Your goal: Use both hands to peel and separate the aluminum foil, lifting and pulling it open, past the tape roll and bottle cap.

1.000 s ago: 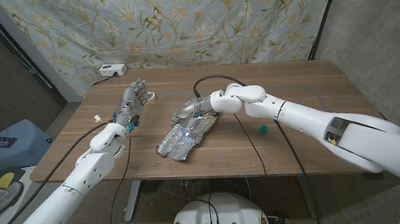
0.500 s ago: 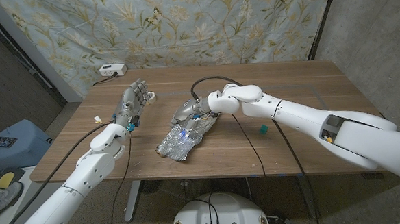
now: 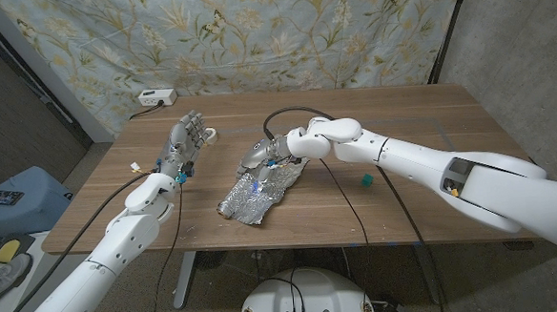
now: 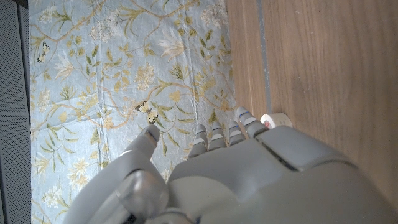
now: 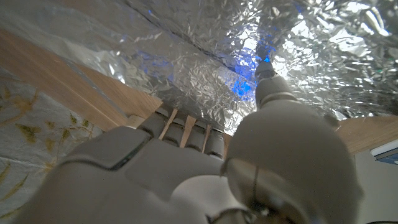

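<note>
A crumpled sheet of aluminum foil (image 3: 257, 193) lies on the wooden table (image 3: 420, 120) near its front middle. My right hand (image 3: 265, 157) is down on the foil's far end. In the right wrist view its thumb tip touches the foil (image 5: 205, 56) and its fingers (image 5: 186, 132) curl at the foil's edge; whether they pinch it is hidden. My left hand (image 3: 184, 142) is held level to the left of the foil, fingers apart and holding nothing. The white tape roll (image 3: 211, 135) lies just behind that hand, peeking past the left hand (image 4: 249, 174) as the tape roll (image 4: 274, 118). A small teal bottle cap (image 3: 366, 180) sits right of the foil.
A black cable (image 3: 300, 114) loops over the table behind my right hand. A white power strip (image 3: 157, 97) rests at the table's far left corner. A flowered curtain (image 3: 253, 33) hangs behind the table.
My right hand and forearm have shifted slightly to the left over the foil's far end. The left hand has stayed where it was.
</note>
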Robot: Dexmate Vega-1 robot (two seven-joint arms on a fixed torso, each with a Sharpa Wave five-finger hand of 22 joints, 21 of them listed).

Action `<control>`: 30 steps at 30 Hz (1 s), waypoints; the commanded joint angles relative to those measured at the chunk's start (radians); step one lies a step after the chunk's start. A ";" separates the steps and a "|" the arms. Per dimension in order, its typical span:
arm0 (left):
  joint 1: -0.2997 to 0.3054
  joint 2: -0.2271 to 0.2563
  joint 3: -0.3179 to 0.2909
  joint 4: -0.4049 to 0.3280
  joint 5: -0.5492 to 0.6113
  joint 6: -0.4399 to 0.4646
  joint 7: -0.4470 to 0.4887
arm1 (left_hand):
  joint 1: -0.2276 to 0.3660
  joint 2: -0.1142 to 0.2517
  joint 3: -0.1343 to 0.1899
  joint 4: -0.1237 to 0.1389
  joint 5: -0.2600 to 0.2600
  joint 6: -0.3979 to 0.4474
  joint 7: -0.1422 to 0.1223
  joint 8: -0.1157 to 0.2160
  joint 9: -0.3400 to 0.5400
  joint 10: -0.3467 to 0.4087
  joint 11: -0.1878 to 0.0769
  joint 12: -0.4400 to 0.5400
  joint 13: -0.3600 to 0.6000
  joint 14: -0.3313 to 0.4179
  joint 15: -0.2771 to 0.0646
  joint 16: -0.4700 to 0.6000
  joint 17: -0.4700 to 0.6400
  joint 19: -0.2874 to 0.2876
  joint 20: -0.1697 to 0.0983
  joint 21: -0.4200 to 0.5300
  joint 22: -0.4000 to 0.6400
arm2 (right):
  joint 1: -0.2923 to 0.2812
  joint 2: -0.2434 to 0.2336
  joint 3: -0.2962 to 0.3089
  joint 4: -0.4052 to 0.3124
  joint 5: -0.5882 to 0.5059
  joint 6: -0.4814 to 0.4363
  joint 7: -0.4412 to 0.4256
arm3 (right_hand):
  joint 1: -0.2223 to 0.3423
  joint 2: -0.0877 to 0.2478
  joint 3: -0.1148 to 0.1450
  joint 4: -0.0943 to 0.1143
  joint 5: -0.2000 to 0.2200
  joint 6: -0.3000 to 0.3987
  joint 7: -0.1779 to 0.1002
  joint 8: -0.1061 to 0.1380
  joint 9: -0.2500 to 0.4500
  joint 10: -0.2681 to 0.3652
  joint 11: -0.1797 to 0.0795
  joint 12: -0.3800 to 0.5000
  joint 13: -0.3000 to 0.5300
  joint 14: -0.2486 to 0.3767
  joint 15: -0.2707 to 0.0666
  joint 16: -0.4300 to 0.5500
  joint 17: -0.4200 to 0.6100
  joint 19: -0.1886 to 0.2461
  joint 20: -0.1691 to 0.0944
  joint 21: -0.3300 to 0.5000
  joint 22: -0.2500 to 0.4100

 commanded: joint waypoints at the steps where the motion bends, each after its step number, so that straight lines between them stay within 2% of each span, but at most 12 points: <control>1: 0.004 0.002 -0.002 -0.005 -0.006 0.008 0.001 | -0.009 0.000 0.007 0.003 0.003 0.001 0.003 0.005 0.001 0.002 0.004 0.004 0.002 0.003 0.005 0.003 0.000 0.011 0.000 0.001 0.004 | 0.004 0.003 -0.012 0.019 -0.013 0.007 -0.035 | 0.014 0.003 0.006 0.004 0.006 0.041 -0.004 0.017 0.005 0.037 0.000 0.017 0.010 0.038 -0.049 0.021 0.007 0.017 -0.015 0.012 0.001; 5: 0.006 0.002 -0.005 -0.007 -0.008 0.008 0.003 | -0.009 0.000 0.007 0.002 0.003 0.000 0.002 0.005 0.001 0.001 0.004 0.003 0.002 0.003 0.006 0.003 0.000 0.012 0.001 0.001 0.004 | 0.002 0.000 -0.013 0.023 -0.017 0.016 -0.058 | 0.021 0.004 0.005 0.005 0.005 0.080 -0.011 0.030 0.009 0.075 -0.004 0.032 0.020 0.076 -0.076 0.038 0.012 0.048 -0.037 0.020 0.001; 15: 0.016 0.002 -0.007 -0.016 -0.013 0.013 0.011 | -0.012 -0.002 0.008 0.002 0.002 -0.012 0.000 0.000 0.001 -0.009 0.004 -0.001 0.002 -0.003 0.007 0.000 0.000 0.012 0.004 -0.001 0.005 | -0.002 -0.003 -0.018 0.043 -0.032 0.036 -0.113 | 0.033 0.003 0.000 0.005 0.006 0.145 -0.011 0.052 0.014 0.130 -0.005 0.056 0.038 0.135 -0.111 0.063 0.018 0.091 -0.067 0.026 0.002; 19: 0.017 0.002 -0.009 -0.019 -0.017 0.017 0.014 | -0.013 -0.003 0.008 0.003 0.002 -0.015 0.001 -0.001 0.001 -0.010 0.002 -0.001 0.002 -0.006 0.007 -0.001 0.000 0.010 0.006 -0.002 0.005 | -0.005 -0.008 -0.019 0.047 -0.043 0.048 -0.146 | 0.043 0.001 -0.004 0.004 0.008 0.192 -0.023 0.071 0.019 0.177 -0.010 0.079 0.051 0.173 -0.133 0.079 0.024 0.116 -0.080 0.028 0.002; 23: 0.017 0.001 -0.009 -0.021 -0.019 0.019 0.015 | -0.014 -0.002 0.008 0.003 0.002 -0.016 0.001 -0.001 0.001 -0.012 0.004 -0.002 0.002 -0.006 0.009 -0.001 0.000 0.010 0.008 -0.002 0.005 | -0.010 -0.014 -0.017 0.054 -0.047 0.065 -0.182 | 0.063 -0.002 -0.006 0.000 0.011 0.260 -0.048 0.102 0.028 0.241 -0.029 0.113 0.070 0.231 -0.166 0.101 0.033 0.152 -0.099 0.032 0.002; 25: 0.017 0.000 -0.009 -0.022 -0.019 0.018 0.015 | -0.014 -0.002 0.009 0.003 0.002 -0.016 0.001 0.000 0.001 -0.011 0.004 -0.002 0.001 -0.006 0.008 -0.001 0.000 0.010 0.009 -0.002 0.005 | -0.012 -0.016 -0.016 0.055 -0.046 0.069 -0.188 | 0.068 -0.003 -0.006 0.000 0.011 0.276 -0.047 0.108 0.028 0.261 -0.033 0.123 0.075 0.241 -0.172 0.105 0.036 0.163 -0.105 0.034 0.003; 28: 0.018 0.001 -0.010 -0.025 -0.022 0.021 0.014 | -0.015 -0.002 0.009 0.004 0.002 -0.014 0.001 0.001 0.001 -0.009 0.004 -0.001 0.001 -0.004 0.008 0.000 0.000 0.011 0.008 -0.002 0.005 | -0.016 -0.021 -0.014 0.056 -0.050 0.081 -0.212 | 0.081 -0.011 -0.006 0.000 0.015 0.337 -0.068 0.134 0.030 0.285 -0.044 0.138 0.087 0.271 -0.178 0.112 0.042 0.184 -0.115 0.034 0.003; 30: 0.018 0.001 -0.010 -0.026 -0.023 0.023 0.015 | -0.016 -0.002 0.009 0.004 0.002 -0.012 0.002 0.002 0.001 -0.010 0.002 -0.001 0.001 -0.003 0.009 0.001 0.000 0.011 0.009 -0.002 0.005 | -0.020 -0.024 -0.012 0.051 -0.052 0.082 -0.219 | 0.085 -0.013 -0.005 0.000 0.016 0.347 -0.076 0.138 0.029 0.299 -0.049 0.145 0.091 0.281 -0.180 0.113 0.044 0.191 -0.120 0.035 0.003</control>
